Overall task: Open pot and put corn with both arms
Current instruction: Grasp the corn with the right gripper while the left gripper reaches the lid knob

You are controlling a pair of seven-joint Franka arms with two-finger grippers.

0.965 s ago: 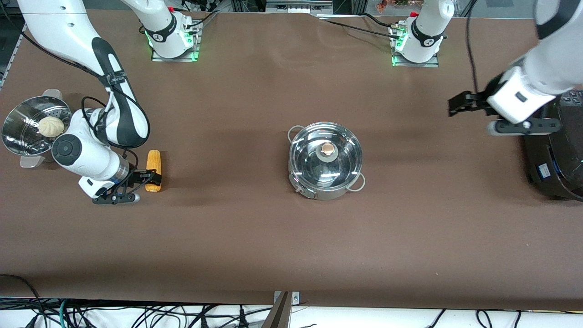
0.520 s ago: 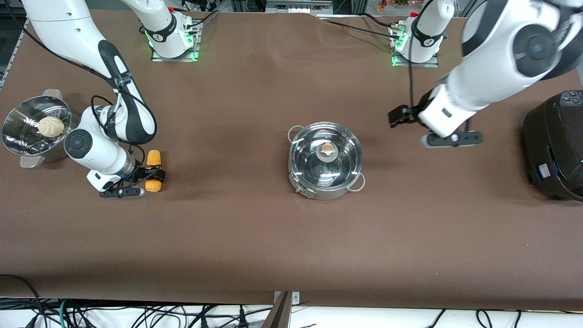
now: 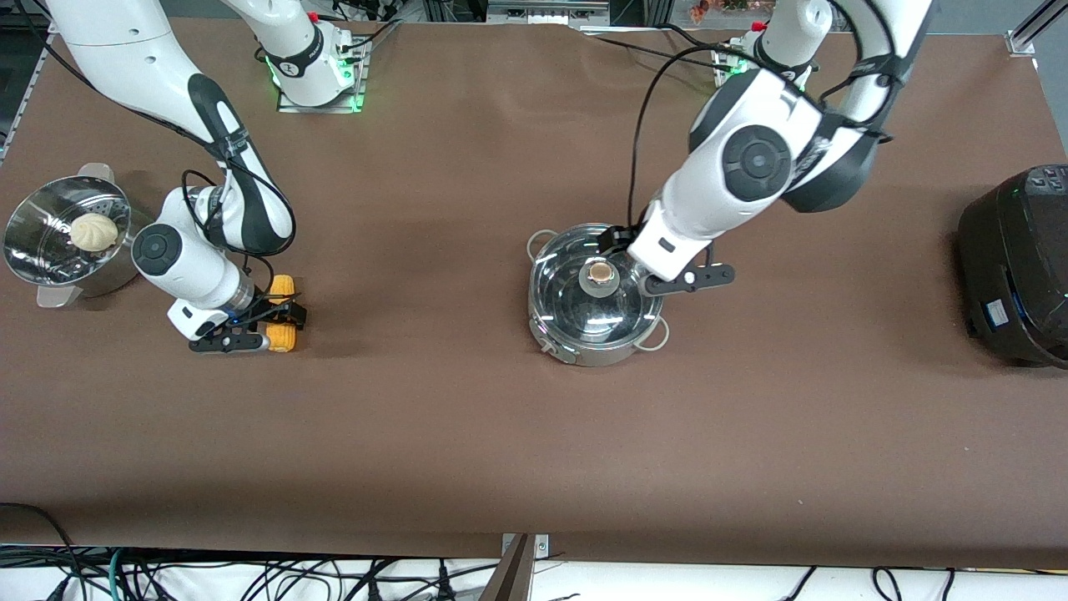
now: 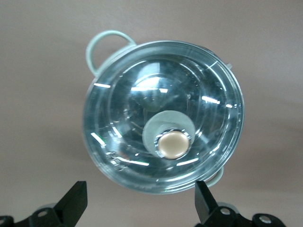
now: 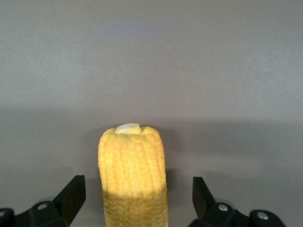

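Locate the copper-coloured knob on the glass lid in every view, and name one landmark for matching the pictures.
Front view: the copper-coloured knob sits mid-table at the centre of the clear glass lid, just beside the left claw.
Left wrist view: the knob shows below the picture's centre, between the claw's two open black fingers.
Right wrist view: not in it; only the yellow corn cob shows.
Shared landmark: the shiny steel pot's loop handle.

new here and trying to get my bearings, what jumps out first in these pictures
The shiny steel pot mid-table, its glass lid on, sits under the open left pincer. Toward the right arm's end, the open right pincer straddles the yellow corn lying on the brown table, beside a steamer bowl holding a white bun.
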